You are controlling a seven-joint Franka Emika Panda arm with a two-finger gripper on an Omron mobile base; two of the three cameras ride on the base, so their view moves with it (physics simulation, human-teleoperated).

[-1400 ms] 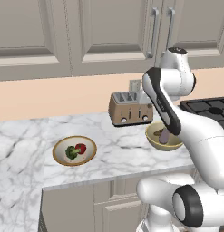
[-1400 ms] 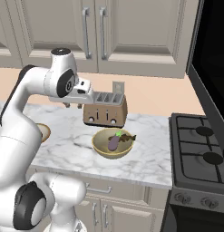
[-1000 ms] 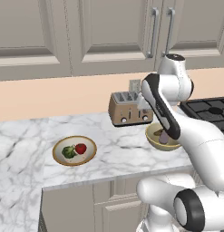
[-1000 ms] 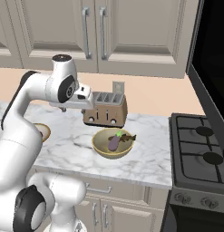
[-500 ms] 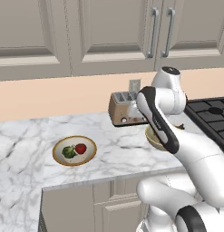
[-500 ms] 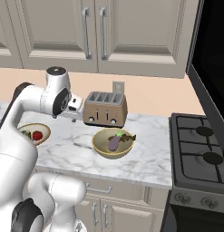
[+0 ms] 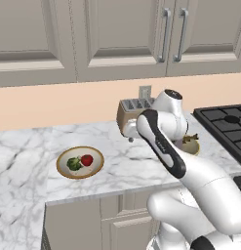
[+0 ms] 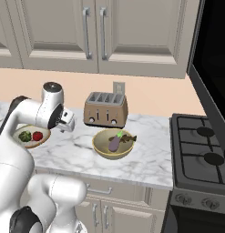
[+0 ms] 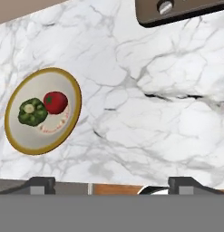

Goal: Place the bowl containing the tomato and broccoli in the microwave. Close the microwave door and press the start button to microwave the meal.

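while the gripper (image 9: 109, 181) is held above the marble counter (image 9: 149, 113) with its two fingertips spread wide and nothing between them, the bowl (image 9: 70, 93) is seen off to the upper left in the hand view, well apart from the fingertips. inside it the tomato (image 9: 55, 102) and the broccoli (image 9: 32, 112) are lying side by side, touching. from the left base view the bowl (image 7: 95, 166) is set on the counter left of the arm, with the toaster (image 7: 126, 117) behind.
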